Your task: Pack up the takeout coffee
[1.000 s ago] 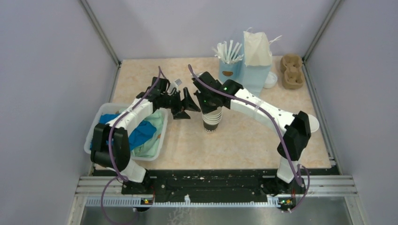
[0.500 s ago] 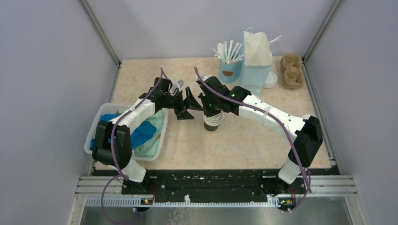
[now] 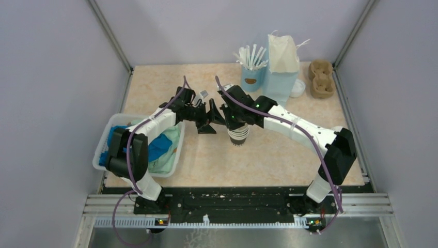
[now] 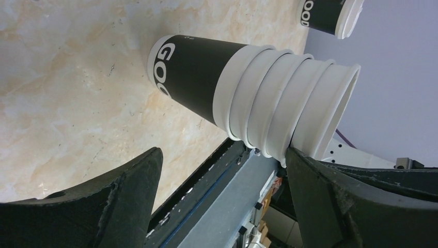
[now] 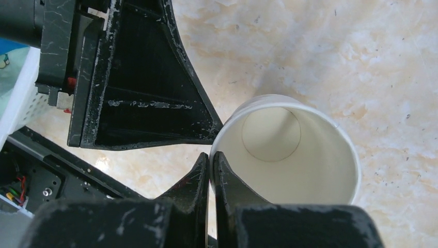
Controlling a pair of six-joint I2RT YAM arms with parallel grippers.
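A stack of lidless cream-and-black paper cups [image 3: 239,136] stands mid-table. My right gripper [image 3: 235,123] is above it, shut on the rim of the top paper cup [image 5: 289,155], with one finger inside the cup and one outside [image 5: 212,157]. My left gripper [image 3: 210,118] is wide open just left of the stack. The stack [image 4: 206,77] lies ahead of its fingers [image 4: 222,155], and one fingertip [image 4: 302,170] is close to the upper rims. The takeout coffee [image 4: 330,13], with its black band and white lid, shows far behind the stack in the left wrist view.
A white bin [image 3: 106,135] of blue and green cloths sits at the left. At the back stand a light blue cup of white sticks [image 3: 251,67], a blue paper bag [image 3: 281,70], a loose white lid [image 3: 297,89] and a brown cup carrier [image 3: 321,78].
My left gripper has moved right, closer to the cup stack, staying open. The right gripper and the stack have shifted slightly right.
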